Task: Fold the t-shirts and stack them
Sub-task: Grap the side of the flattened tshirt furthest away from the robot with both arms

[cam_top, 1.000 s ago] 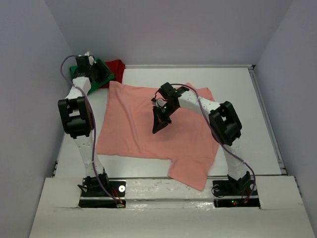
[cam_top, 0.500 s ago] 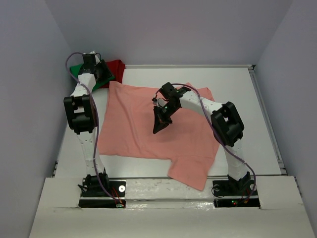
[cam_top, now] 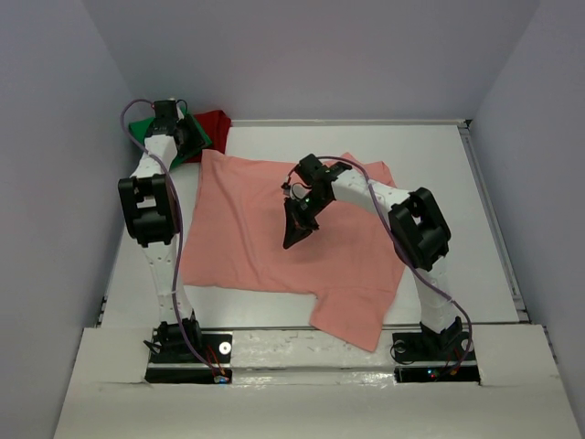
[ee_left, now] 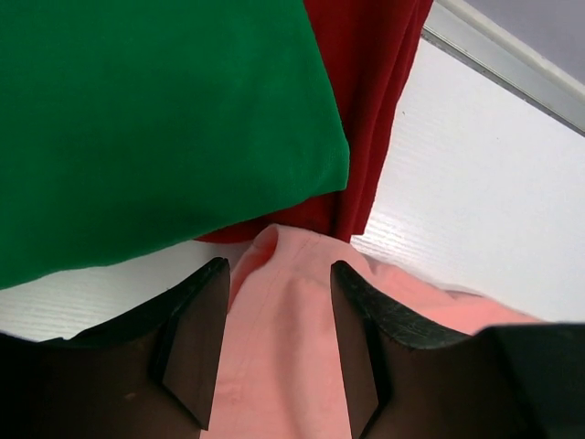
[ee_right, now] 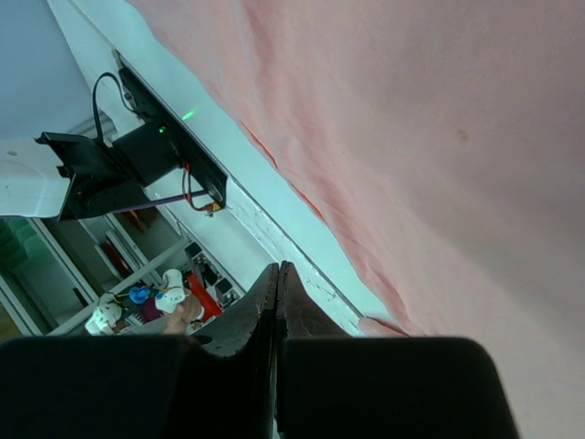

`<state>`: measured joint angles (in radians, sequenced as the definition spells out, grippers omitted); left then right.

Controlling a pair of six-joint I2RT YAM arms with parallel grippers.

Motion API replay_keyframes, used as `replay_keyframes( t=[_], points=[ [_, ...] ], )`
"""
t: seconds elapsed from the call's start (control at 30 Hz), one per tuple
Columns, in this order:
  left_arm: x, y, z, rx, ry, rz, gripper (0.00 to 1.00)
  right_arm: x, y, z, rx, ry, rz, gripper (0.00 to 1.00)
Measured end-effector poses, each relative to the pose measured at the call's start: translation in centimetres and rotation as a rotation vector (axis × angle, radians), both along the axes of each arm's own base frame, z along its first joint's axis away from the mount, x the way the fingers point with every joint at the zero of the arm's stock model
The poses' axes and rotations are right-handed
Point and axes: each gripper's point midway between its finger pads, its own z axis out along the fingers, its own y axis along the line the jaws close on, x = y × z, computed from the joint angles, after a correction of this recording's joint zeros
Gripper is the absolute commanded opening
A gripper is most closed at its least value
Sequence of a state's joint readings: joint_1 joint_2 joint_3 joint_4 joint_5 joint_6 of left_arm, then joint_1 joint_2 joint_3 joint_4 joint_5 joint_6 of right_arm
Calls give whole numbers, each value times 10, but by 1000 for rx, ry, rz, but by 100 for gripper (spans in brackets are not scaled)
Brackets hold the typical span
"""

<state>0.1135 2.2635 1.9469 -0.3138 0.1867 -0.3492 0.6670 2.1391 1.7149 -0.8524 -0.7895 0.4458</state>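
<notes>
Across the white counter, listed by size:

1. Pink tee. Salmon-pink and spread flat over the middle of the counter, with light creases. Its near-right part reaches the counter's near edge. Its far-left corner lies just beside the other two tees and, in the left wrist view, meets the red tee's edge.

2. Green tee. Bright green and folded into a smooth pad in the far-left corner of the counter. It lies on top of the red tee and covers most of it.

3. Red tee. Dark red, under the green tee, with a strip showing along the right side.

4. Left arm and left claw. The arm reaches to the far-left corner. The jaws stand about half apart, one on each side of the pink tee's far-left corner. Nothing is gripped. Whether the fingers touch the cloth cannot be told.

5. Right arm and right claw. It points down over the middle of the pink tee. The fingers are pressed fully together with nothing between them.
</notes>
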Motion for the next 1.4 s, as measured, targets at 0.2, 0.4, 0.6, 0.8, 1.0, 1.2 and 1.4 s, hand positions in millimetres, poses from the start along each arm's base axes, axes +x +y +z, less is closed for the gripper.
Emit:
replay_keyframes(
  t=[0.2, 0.4, 0.6, 0.8, 1.0, 1.2, 1.4],
  points=[
    [11, -1, -12, -13, 6, -8, 57, 0, -3, -2, -4, 6, -6, 0],
    [11, -3, -31, -26, 50, -11, 57, 1, -3, -1, -2, 4, -7, 0],
    [15, -3, -30, -28, 49, -13, 53, 5, -5, -1, 0, 4, -19, 0],
    [20, -10, -21, -40, 26, -23, 30, 6, -7, -1, 0, 5, -24, 0],
    [21, -21, -30, -54, 38, -45, 40, 8, -8, -1, 0, 7, -28, 0],
    [20, -22, -35, -56, 52, -45, 50, 7, -8, -1, 1, 7, -27, 0],
    [20, -18, -36, -34, 54, -28, 48, 7, -7, -1, 4, 9, -26, 0]
  ],
)
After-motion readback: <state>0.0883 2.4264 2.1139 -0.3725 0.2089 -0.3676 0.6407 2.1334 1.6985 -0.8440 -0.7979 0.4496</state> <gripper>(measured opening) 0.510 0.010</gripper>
